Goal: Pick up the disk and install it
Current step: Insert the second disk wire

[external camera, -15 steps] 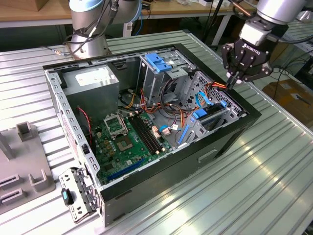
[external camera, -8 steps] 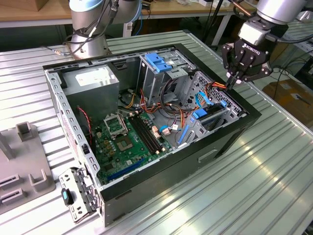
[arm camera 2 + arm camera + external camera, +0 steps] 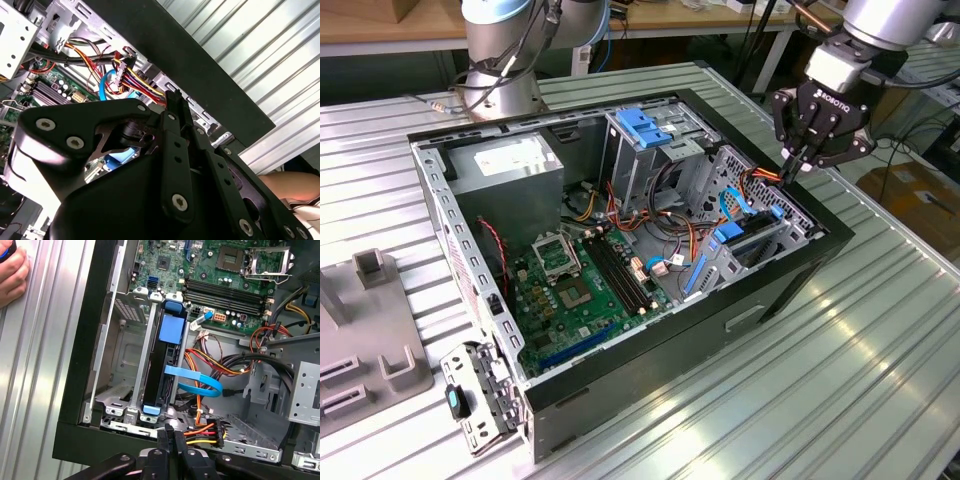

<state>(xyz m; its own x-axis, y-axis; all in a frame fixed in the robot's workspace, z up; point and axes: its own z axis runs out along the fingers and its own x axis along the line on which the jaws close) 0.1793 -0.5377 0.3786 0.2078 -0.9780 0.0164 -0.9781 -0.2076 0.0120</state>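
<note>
The disk [image 3: 161,355] stands on edge in the drive bay at the front corner of the open computer case [image 3: 790,290]. It is dark, with bright blue rails at both ends. In the exterior view the disk [image 3: 752,243] lies at that view's right side of the case. My gripper [image 3: 790,168] hovers just above the case edge, a little past the disk's end, over a bundle of coloured power wires [image 3: 204,432]. Its fingers [image 3: 169,436] are pressed together in both wrist views, with the coloured power wires between them. The fingertips [image 3: 176,100] sit close to the wire connector.
A grey cage with a blue latch [image 3: 645,125], the motherboard [image 3: 580,290] and a power supply [image 3: 510,165] fill the case. A blue flat cable [image 3: 200,382] loops beside the disk. A person's hand [image 3: 10,275] rests on the ribbed table. A grey fixture [image 3: 370,340] stands at the exterior view's left.
</note>
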